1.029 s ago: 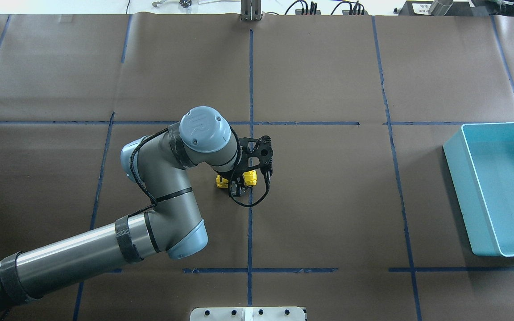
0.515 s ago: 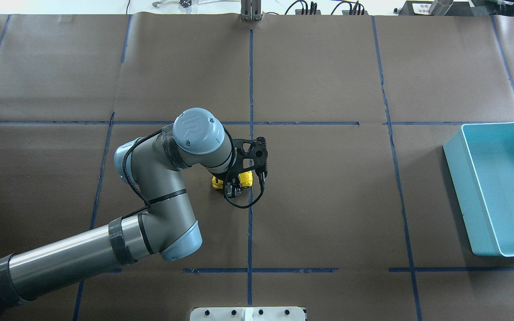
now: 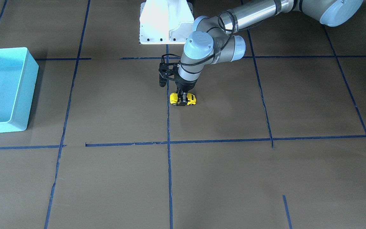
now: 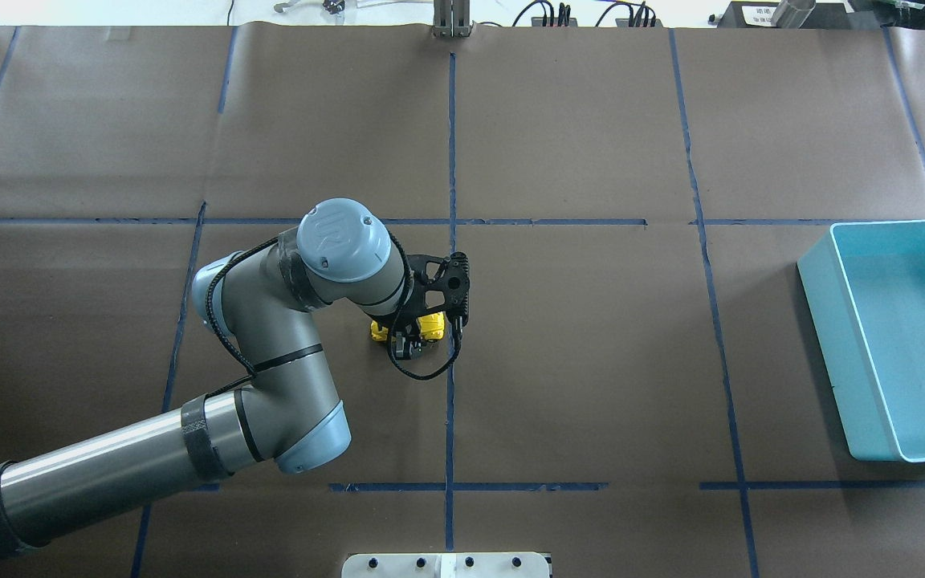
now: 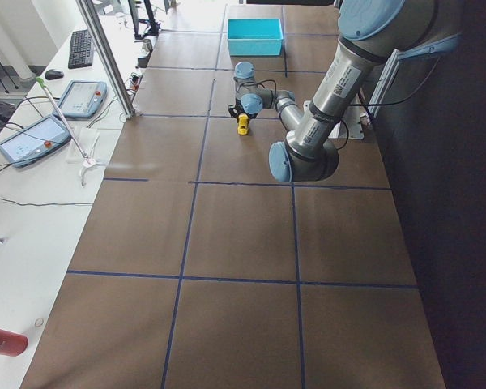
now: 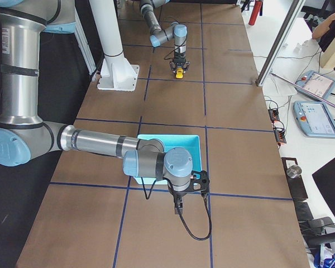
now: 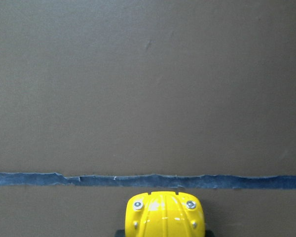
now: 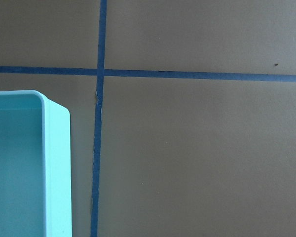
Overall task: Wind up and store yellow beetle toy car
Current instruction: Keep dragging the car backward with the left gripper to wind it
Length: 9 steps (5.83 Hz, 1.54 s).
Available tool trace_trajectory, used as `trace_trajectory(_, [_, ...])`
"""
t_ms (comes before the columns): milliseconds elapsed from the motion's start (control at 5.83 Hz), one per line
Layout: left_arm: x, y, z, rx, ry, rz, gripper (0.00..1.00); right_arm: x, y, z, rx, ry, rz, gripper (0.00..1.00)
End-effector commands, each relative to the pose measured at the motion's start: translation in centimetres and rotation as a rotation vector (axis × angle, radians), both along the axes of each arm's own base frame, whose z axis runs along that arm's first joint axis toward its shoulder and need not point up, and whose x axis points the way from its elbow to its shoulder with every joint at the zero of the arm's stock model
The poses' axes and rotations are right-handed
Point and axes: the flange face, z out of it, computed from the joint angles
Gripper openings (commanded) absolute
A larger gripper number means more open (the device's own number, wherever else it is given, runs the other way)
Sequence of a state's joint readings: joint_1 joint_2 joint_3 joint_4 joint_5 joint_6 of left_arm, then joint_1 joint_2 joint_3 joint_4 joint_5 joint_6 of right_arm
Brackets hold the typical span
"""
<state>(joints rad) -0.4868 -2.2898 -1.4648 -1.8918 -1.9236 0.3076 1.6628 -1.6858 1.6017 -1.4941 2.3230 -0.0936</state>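
The yellow beetle toy car (image 3: 190, 99) stands on its wheels on the brown table, just beside the centre blue tape line. My left gripper (image 3: 182, 100) points straight down and is shut across the car's middle. In the overhead view the car (image 4: 433, 324) shows under the left gripper (image 4: 406, 343). The left wrist view shows the car's yellow nose (image 7: 165, 213) at the bottom edge, near a tape line. My right gripper (image 6: 178, 204) shows only in the exterior right view, beside the turquoise bin (image 6: 152, 146); I cannot tell if it is open or shut.
The turquoise bin (image 4: 841, 347) sits at the table's right edge in the overhead view, far from the car; its rim (image 8: 57, 163) shows in the right wrist view. The white robot base (image 3: 165, 22) stands at the robot's side of the table. Blue tape lines grid the brown paper.
My left gripper has moved to the left in the overhead view, dragging the car with it along the table, away from the centre tape line.
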Motion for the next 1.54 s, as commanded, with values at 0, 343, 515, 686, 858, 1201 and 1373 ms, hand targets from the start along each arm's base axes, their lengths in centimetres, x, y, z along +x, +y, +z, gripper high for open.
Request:
trace_trajectory(0, [-0.7,0.3,0.6,0.006,0.001,0.003,0.0,-0.1,0.0,-0.1,0.002,-0.01,0.0,1.0])
trace_trajectory(343, [-1.0,0.3,1.2,0.004,-0.004,0.001,0.0,-0.1,0.0,-0.2,0.006,-0.014,-0.002,1.0])
trace_trajectory(515, [-1.3,0.5,1.6,0.002,-0.007,0.001,0.0,-0.1,-0.1,-0.4,0.01,-0.015,-0.003,1.0])
trace_trajectory(686, [-1.7,0.4,2.1,0.0,-0.011,-0.002,0.0,-0.1,-0.2,-0.6,0.017,-0.021,-0.004,1.0])
trace_trajectory(858, [-2.2,0.1,2.5,-0.002,-0.014,-0.009,0.0,-0.4,-0.5,-1.3,0.037,-0.024,-0.011,1.0])
trace_trajectory(1201, [-3.1,0.3,3.2,-0.002,-0.015,-0.012,0.0,-0.6,-0.7,-1.5,0.064,-0.021,-0.02,1.0])
trace_trajectory(1373, [-3.2,0.3,3.2,-0.002,-0.014,-0.014,0.0,-0.6,-0.7,-1.6,0.064,-0.021,-0.019,1.0])
